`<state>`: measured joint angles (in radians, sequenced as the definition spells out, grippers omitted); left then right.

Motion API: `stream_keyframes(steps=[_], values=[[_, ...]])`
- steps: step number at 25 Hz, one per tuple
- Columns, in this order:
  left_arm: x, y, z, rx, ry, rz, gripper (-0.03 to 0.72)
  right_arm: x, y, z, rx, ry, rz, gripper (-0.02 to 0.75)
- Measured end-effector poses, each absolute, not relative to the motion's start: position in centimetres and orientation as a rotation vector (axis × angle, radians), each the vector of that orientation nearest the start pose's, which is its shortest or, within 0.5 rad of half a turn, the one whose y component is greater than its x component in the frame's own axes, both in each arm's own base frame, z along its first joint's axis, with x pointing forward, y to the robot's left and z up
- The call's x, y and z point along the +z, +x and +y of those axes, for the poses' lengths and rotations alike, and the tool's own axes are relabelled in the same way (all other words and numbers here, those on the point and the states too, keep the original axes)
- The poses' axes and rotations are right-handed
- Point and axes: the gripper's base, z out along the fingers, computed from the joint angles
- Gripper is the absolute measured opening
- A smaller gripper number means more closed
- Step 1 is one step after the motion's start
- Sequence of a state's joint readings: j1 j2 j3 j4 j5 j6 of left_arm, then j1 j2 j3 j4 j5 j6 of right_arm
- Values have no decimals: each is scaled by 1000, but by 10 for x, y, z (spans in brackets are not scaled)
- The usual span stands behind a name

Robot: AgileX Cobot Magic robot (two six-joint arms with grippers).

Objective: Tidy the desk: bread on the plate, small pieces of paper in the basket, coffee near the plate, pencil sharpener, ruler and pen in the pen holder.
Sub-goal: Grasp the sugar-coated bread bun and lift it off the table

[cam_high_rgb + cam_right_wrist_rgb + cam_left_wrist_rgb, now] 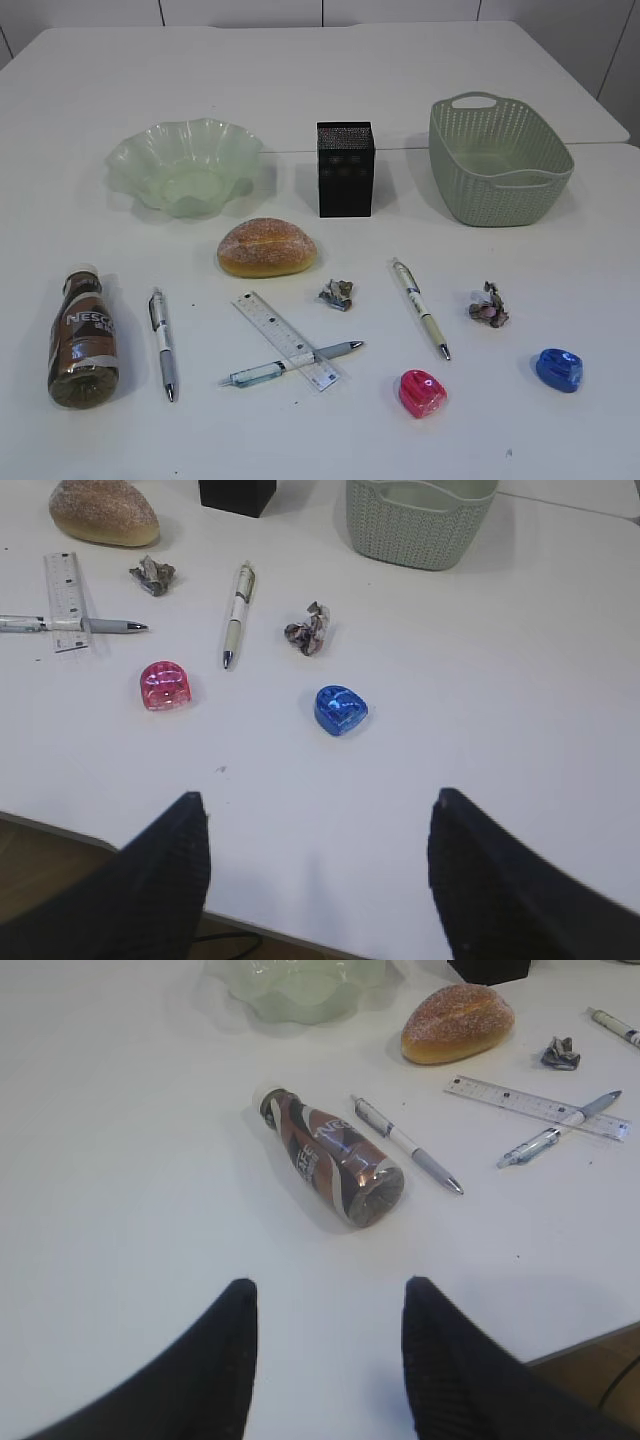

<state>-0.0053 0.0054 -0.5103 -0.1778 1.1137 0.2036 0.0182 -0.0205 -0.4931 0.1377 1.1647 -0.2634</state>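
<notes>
Both pencil sharpeners (341, 710) lie beyond right gripper (318, 870).

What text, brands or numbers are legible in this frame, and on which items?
"NESC": partial brand on the bottle label, the rest curves out of sight.
Ruler: graduation marks show, numbers too small to read.
Pens, such as the one on the right: any print too small to read.
Nothing else carries readable text.

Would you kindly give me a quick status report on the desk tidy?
Both tools open, empty: left tool, right tool. Bread off plate; coffee bottle lying down; basket empty. One pen lies across ruler.
</notes>
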Motion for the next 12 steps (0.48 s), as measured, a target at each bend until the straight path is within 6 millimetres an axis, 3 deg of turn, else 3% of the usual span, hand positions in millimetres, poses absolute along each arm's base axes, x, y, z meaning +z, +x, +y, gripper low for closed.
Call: stream_keyframes(steps=[12], values=[[277,-9,-17,-139,234,2062,330,268,-13,11,22,-315,2103,533]])
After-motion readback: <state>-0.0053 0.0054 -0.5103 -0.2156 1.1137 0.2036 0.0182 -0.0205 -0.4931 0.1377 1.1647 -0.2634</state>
